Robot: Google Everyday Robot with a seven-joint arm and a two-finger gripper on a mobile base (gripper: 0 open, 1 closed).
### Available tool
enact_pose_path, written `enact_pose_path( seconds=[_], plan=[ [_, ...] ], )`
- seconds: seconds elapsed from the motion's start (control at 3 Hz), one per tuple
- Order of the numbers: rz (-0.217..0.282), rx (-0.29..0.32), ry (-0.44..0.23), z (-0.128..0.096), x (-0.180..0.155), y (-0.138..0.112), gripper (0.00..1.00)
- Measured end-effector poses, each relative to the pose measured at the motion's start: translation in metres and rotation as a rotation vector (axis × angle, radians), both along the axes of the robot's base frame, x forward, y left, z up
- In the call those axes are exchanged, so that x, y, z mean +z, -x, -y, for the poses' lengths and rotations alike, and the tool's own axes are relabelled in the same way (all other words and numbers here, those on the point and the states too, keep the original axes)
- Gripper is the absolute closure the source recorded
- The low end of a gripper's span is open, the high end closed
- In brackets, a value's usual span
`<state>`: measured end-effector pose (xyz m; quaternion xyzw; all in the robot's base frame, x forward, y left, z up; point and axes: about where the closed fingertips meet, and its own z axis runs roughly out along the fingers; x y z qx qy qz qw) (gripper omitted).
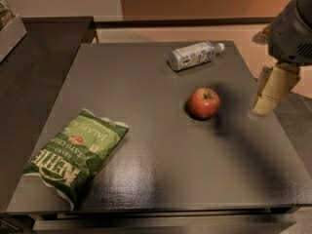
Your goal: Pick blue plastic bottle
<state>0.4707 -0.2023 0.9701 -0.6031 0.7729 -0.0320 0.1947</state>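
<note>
Right, one camera view to work from. The gripper (263,106) hangs off the table's (146,82) right edge, at 3 o'clock from the apple (204,103). It carries nothing, and it is fully open.

The bottle (195,55) lies on its side near the far edge, at about 12 o'clock from the apple and well apart from it. Its white cap points to 2 o'clock. From the gripper it sits at roughly 10 o'clock, with bare table in between, so the reach looks open.

A chip bag (75,152) lies down at 7 o'clock on the table, well out of the way.

The step in hand, as I judge it, is the approach. To do it well, travel above the table toward 10 o'clock and keep clear of the apple. Turn the wrist so the jaws cross the bottle's long axis, then come down over the label, not the cap. A round bottle on its side may roll, so close squarely on the middle.
</note>
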Motion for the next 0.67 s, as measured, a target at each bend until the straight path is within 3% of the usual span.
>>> enact_pose_path(
  seconds=[0.67],
  plan=[
    [0.05,0.051,-0.007,-0.012,-0.015,-0.074,0.0]
  ],
)
